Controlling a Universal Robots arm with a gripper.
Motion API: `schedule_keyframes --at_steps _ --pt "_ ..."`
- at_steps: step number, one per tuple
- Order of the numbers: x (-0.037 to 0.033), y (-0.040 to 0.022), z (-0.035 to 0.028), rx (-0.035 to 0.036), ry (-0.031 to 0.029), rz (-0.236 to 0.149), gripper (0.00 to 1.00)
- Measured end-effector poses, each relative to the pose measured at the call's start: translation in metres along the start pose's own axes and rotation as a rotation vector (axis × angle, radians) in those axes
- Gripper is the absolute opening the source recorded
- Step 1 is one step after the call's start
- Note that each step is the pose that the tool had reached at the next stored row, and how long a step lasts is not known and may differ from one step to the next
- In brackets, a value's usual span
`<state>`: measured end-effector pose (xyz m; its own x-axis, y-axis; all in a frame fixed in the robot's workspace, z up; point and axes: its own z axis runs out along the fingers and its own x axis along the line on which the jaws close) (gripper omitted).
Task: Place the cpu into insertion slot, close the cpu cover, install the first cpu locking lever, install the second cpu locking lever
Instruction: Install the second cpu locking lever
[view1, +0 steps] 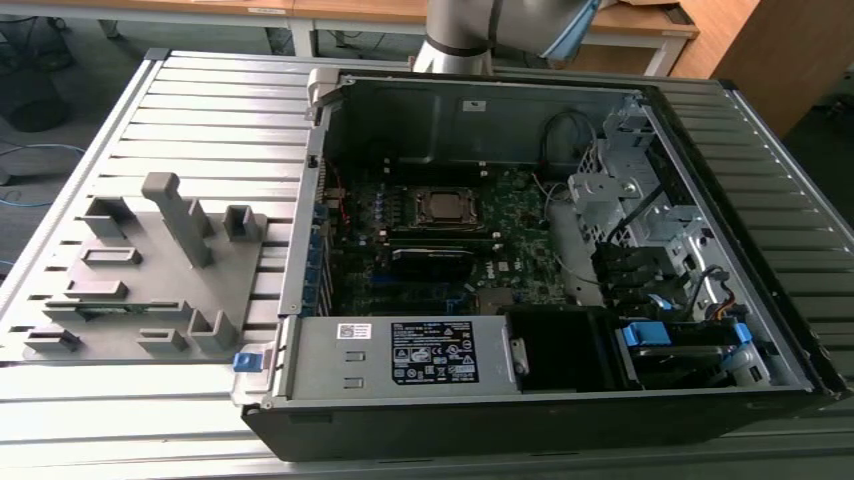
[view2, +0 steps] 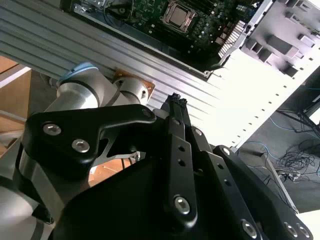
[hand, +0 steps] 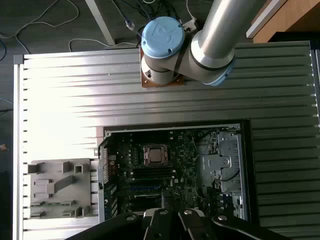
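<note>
1. One open computer case (view1: 534, 400) lies on its side on a ribbed aluminium table (view1: 200, 100), with the motherboard (view1: 441, 260) facing up.
2. The cpu (view1: 439, 206) sits in the insertion slot (view1: 416, 222) near the middle of the board; its dull silver top is visible in the exterior view and in both wrist views (hand: 155, 154) (view2: 178, 15).
3. The cpu cover (view1: 441, 193) appears to frame the chip, lying flat over the socket; whether it is fully latched cannot be told, and the locking levers are too small to make out.
4. The gripper (view2: 176, 100) is high above the table, well apart from the case. In the second wrist view its black fingers (view2: 175, 107) run together to a narrow tip with no visible gap, and nothing is held between them.
5. In the first wrist view the gripper's black linkage (hand: 172, 220) hangs over the case, with the arm's base joint (hand: 162, 37) bolted to the table just beyond the case.
6. A grey fixture tray (view1: 147, 270) with upright posts and slots rests on the table beside the case, at the exterior view's left.
7. A black memory stick (view1: 434, 240) lies in its slot just beside the socket.
</note>
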<state>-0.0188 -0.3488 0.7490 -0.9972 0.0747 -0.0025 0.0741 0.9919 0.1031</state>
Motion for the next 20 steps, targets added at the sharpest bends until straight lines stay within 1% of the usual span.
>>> schedule_keyframes --at_steps 19,20 --pt "-0.0002 0.0088 -0.0860 0.0000 -0.0004 0.004 0.11" --pt "-0.0005 0.0099 -0.0872 0.0001 -0.0003 0.004 0.11"
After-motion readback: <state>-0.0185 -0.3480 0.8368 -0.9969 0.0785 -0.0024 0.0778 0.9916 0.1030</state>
